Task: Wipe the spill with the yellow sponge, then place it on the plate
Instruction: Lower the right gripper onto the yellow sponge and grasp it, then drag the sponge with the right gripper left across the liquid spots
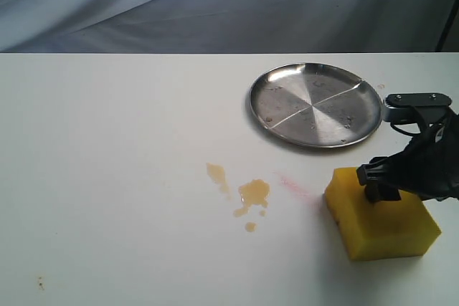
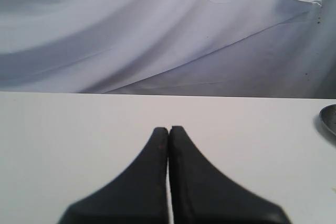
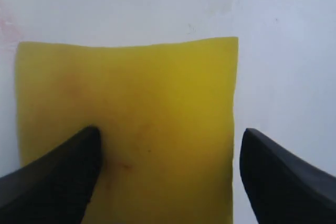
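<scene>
Exterior view: on a white table [image 1: 107, 177], the yellow sponge [image 1: 387, 231] lies at the lower right, below the steel plate [image 1: 315, 105] and apart from it. The right gripper [image 1: 378, 180] is directly over the sponge's top. The spill [image 1: 252, 193], a few amber blotches, lies mid-table to the left of the sponge, with a faint pink smear [image 1: 294, 185] between them.

Left wrist view: the left gripper [image 2: 168, 129] is clenched on nothing, above bare table.

Right wrist view: the fingers [image 3: 52, 177] are spread apart. One lies over the sponge's top, the other just past its edge, and they grip nothing.
</scene>
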Controlling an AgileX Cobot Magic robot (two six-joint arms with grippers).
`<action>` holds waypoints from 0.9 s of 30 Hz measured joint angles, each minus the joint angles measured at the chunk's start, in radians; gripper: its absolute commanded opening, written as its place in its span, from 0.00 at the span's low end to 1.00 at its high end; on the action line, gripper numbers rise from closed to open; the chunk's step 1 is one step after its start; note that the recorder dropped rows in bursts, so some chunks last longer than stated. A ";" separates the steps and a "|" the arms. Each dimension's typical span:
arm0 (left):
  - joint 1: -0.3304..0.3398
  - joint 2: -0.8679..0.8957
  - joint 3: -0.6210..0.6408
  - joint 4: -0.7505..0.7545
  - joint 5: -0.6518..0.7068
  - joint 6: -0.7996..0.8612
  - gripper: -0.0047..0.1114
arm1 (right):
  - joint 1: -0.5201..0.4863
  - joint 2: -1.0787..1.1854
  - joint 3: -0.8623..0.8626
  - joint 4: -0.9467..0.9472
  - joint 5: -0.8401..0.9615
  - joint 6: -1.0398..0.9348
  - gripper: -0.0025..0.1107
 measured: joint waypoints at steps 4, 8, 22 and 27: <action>0.000 0.000 0.000 0.000 0.000 0.000 0.05 | 0.000 0.018 0.000 0.003 -0.007 -0.003 0.55; 0.000 0.000 0.000 0.000 0.000 0.000 0.05 | 0.000 0.020 -0.002 0.007 -0.007 -0.002 0.36; 0.000 0.000 0.000 0.000 0.000 0.000 0.05 | 0.000 0.024 -0.002 0.098 -0.003 -0.024 0.02; 0.000 0.000 0.000 0.000 0.000 0.000 0.05 | 0.005 0.028 -0.002 0.210 -0.012 -0.090 0.02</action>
